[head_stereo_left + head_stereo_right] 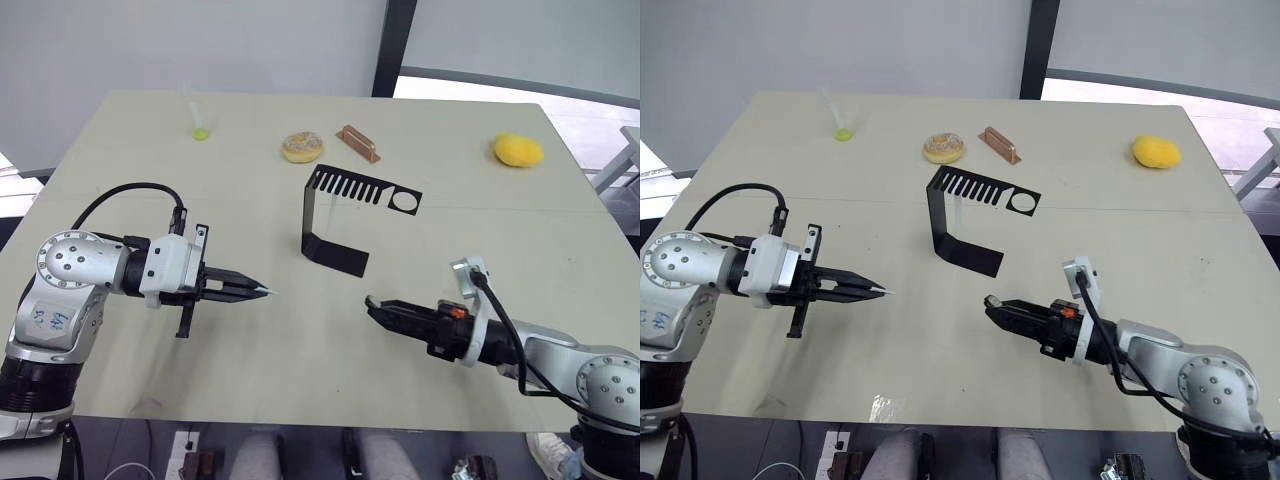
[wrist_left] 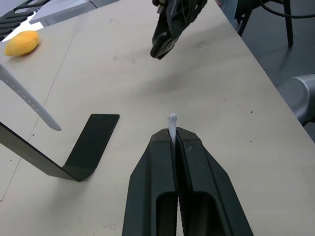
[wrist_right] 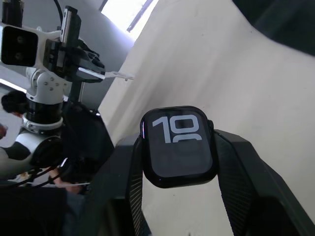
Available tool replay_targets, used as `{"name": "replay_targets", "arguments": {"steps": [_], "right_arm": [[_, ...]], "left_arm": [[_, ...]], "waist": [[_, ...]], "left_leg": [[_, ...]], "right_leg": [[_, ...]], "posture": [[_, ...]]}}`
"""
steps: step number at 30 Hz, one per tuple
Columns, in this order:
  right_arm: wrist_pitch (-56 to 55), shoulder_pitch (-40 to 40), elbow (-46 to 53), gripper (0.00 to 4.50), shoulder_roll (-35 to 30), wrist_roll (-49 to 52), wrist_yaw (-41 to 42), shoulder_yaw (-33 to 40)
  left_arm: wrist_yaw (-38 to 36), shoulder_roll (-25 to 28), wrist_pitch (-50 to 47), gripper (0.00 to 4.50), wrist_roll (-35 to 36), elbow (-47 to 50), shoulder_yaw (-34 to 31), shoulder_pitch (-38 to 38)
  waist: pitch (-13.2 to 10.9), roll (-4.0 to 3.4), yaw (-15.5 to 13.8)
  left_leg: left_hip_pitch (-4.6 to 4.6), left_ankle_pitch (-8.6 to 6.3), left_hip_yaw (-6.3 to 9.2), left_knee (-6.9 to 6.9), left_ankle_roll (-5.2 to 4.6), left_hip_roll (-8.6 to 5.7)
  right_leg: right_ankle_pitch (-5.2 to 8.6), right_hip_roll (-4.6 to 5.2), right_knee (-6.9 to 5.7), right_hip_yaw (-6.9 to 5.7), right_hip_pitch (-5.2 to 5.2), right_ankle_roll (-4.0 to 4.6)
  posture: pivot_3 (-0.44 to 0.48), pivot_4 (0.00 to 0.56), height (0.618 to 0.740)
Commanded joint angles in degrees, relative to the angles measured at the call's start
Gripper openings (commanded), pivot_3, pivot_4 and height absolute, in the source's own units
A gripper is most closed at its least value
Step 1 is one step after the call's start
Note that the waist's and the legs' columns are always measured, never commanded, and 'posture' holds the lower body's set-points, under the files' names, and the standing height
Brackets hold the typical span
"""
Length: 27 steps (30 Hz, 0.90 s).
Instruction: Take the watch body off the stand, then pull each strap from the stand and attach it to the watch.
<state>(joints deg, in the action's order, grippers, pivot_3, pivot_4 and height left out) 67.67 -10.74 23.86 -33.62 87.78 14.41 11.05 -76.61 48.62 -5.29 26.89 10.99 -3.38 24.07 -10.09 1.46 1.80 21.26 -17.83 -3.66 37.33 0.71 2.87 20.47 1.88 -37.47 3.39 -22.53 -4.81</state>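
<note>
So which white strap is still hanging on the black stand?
The strap with small holes hangs from the stand. The other strap is pinched in the left pincer, away from the stand.

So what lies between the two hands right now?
Bare tabletop in the left eye view, between left hand and right hand; the black bent metal stand sits further back.

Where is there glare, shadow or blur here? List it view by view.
Right wrist view: window glare at top, watch body sharp, left gripper behind soft. Left wrist view: the fingers near the lens blur. Left eye view: the stand casts faint shadow on the table.
</note>
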Motion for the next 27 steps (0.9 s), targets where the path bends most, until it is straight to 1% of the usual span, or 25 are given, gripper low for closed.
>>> {"name": "replay_targets", "arguments": {"steps": [1,6,12,19,23,27], "right_arm": [[0.3,-2.8,-3.1,1.59,-0.1,4.7,-3.7,-2.9],[0.1,-5.0,-5.5,1.59,-0.5,5.8,-5.2,-5.8],[-0.5,-5.3,-6.7,1.59,-0.1,5.7,-6.2,-6.8],[-1.0,-5.0,-6.7,1.59,-0.1,5.7,-6.6,-7.1],[-1.4,-5.1,-6.2,1.59,0.4,6.0,-7.5,-7.5],[-1.5,-5.4,-6.1,1.59,0.5,6.2,-8.0,-7.7]], "left_arm": [[2.6,-1.6,-0.8,0.00,-0.7,4.4,2.1,3.2],[3.3,-2.8,-1.3,0.00,-3.3,5.7,6.0,7.7],[3.2,-4.1,-0.2,0.00,-6.3,4.5,9.4,11.2],[2.4,-4.6,0.1,0.00,-7.9,3.5,11.2,12.4],[3.1,-5.6,0.6,0.00,-11.4,3.5,14.5,12.3],[4.3,-7.0,1.2,0.00,-13.7,2.6,16.0,12.8]], "waist": [[0.0,0.00,0.0],[0.0,0.00,0.0],[0.0,0.00,0.2],[0.0,0.00,0.1],[0.0,0.00,0.1],[0.0,0.00,0.1]], "left_leg": [[0.01,0.00,0.00,0.02,-0.01,-0.01],[0.05,-0.01,-0.01,0.03,-0.02,0.00],[0.05,-0.01,-0.03,0.02,-0.02,0.02],[0.06,-0.01,-0.03,0.02,-0.02,0.03],[0.06,-0.01,-0.03,0.02,-0.02,0.02],[0.07,-0.01,-0.02,0.03,-0.02,0.03]], "right_leg": [[-0.01,0.02,0.00,-0.01,0.00,-0.01],[-0.02,-0.01,0.01,-0.01,-0.04,-0.03],[-0.02,-0.05,0.00,0.02,-0.05,-0.03],[-0.02,-0.05,0.01,0.02,-0.06,-0.03],[-0.02,-0.05,0.01,0.02,-0.06,-0.03],[-0.02,-0.05,0.01,0.02,-0.06,-0.03]], "posture": [[0.000,0.150,0.740],[0.000,0.150,0.740],[0.000,0.150,0.740],[0.000,0.150,0.740],[0.000,0.150,0.740],[0.000,0.150,0.740]]}}
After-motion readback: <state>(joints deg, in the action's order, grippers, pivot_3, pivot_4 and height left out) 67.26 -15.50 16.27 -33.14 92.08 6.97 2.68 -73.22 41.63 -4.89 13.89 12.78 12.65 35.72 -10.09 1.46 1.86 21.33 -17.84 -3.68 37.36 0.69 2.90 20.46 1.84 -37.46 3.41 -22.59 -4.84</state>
